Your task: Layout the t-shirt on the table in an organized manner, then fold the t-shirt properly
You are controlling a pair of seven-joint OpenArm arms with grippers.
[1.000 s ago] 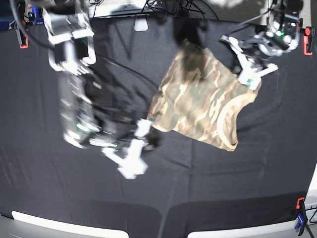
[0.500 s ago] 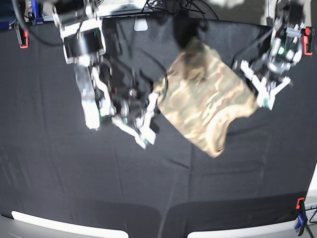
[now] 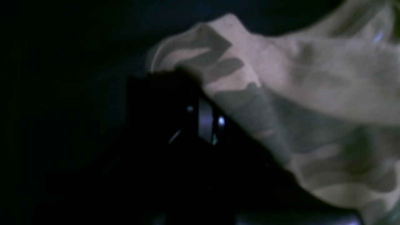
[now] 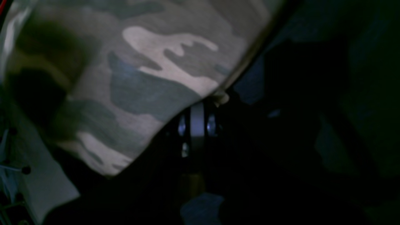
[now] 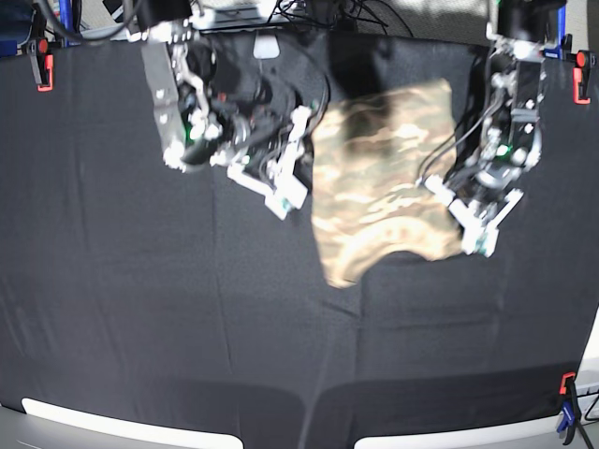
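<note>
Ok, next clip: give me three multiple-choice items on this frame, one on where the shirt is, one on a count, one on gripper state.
1. Where is the t-shirt?
A. Stretched between the two grippers over the table
B. Folded flat at the near edge
C. Hanging off the table's side

2. How many grippers hold the shirt?
A. None
B. One
C. Two

3. What state is the left gripper in?
A. Wide open above the cloth
B. Shut on the shirt's edge
C. Shut on nothing

Key: 1 A, the base view shows the shirt spanning from the right gripper to the left one. 2 C, each wrist view shows camouflage fabric at its jaws. 3 B, the left wrist view shows cloth pinched at the closed jaws.
</note>
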